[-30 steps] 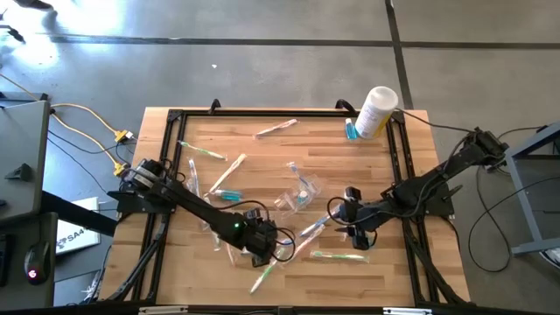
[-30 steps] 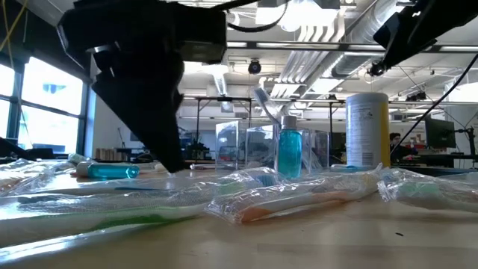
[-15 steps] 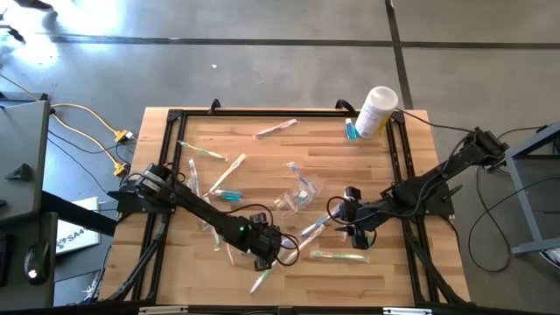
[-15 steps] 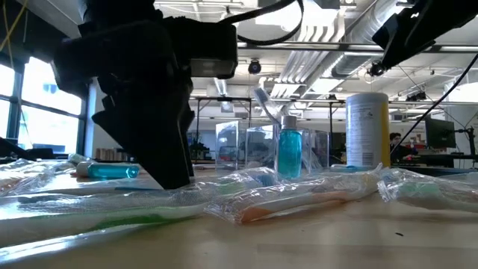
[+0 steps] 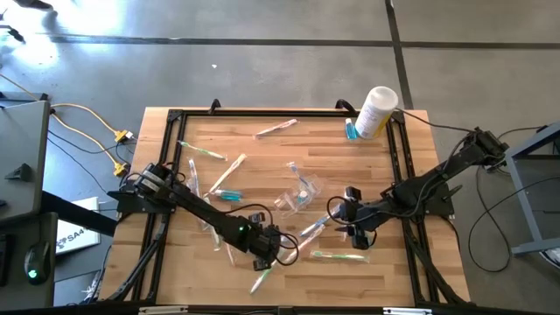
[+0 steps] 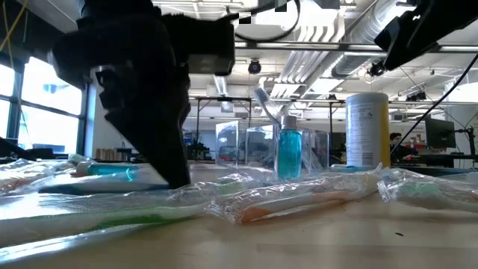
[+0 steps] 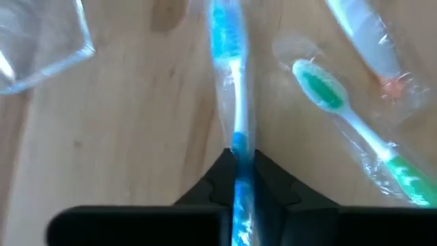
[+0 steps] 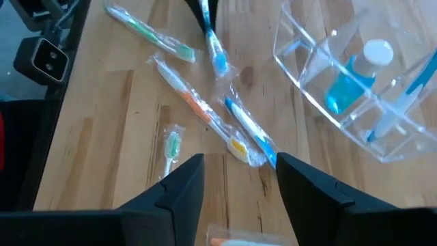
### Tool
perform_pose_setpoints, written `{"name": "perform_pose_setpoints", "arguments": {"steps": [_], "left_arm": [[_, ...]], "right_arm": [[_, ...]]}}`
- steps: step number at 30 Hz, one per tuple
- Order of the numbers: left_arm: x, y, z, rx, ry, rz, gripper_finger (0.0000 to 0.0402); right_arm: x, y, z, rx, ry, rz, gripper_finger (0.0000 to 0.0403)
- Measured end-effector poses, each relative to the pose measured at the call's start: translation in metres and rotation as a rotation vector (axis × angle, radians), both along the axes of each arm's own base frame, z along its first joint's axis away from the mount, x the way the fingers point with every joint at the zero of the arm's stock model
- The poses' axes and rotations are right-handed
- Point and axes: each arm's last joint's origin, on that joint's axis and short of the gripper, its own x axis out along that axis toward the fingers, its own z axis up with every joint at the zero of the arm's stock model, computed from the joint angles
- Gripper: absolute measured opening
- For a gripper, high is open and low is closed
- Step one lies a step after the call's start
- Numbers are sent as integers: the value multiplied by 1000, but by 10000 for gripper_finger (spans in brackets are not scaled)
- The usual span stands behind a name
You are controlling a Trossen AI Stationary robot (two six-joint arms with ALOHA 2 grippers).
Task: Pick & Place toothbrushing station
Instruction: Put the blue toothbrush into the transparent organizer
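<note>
Left claw (image 7: 239,179) is low near the bench's (image 5: 262,162) front edge, pinching a wrapped blue toothbrush (image 7: 229,75); both wrist views show this grip, with a green toothbrush (image 7: 355,130) beside. Right claw (image 8: 239,171) hovers spread near mid-bench. Farther back, the low view shows a teal bottle (image 6: 288,153) and white canister (image 6: 367,128).

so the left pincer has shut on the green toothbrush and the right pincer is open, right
Not quite: the left pincer has shut on the blue toothbrush, not the green one. The left wrist view shows the green toothbrush lying free beside it. The right pincer is open, as you say.
</note>
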Motion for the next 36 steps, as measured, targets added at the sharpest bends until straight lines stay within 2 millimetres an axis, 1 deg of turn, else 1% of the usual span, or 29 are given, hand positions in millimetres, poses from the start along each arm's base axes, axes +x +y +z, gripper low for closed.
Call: {"name": "perform_pose_setpoints", "arguments": {"steps": [4, 8, 13, 16, 19, 22, 25, 29, 31, 33, 36], "left_arm": [[2, -1, 3, 3, -11, 1, 7], [4, -6, 17, 43, 26, -21, 1], [6, -9, 41, 88, 55, -25, 1], [12, -15, 62, 99, 15, -67, 1], [13, -23, 83, 117, -14, -133, 1], [13, -37, 105, 127, -69, -249, 1], [12, -50, 131, 139, -148, -327, 1], [9, -65, 161, 246, -279, -393, 1], [13, -68, 169, 331, -374, -392, 0], [18, -69, 174, 386, -442, -404, 0], [28, -59, 171, 433, -468, -418, 0]], "right_arm": [[-3, -2, -9, 1, 30, -19, 174], [-6, -3, -18, 12, 57, -48, 174], [-8, -4, -22, 18, 72, -65, 174], [-8, -5, -24, 19, 75, -69, 173], [-9, -5, -27, 23, 87, -82, 172], [-11, -5, -30, 24, 95, -81, 172], [-15, -3, -36, 17, 113, -74, 171], [-20, 0, -41, 22, 128, -83, 171], [-22, 2, -41, 14, 122, -82, 171], [-23, 5, -41, 9, 108, -73, 171], [-25, 10, -40, -5, 84, -59, 171]]}}
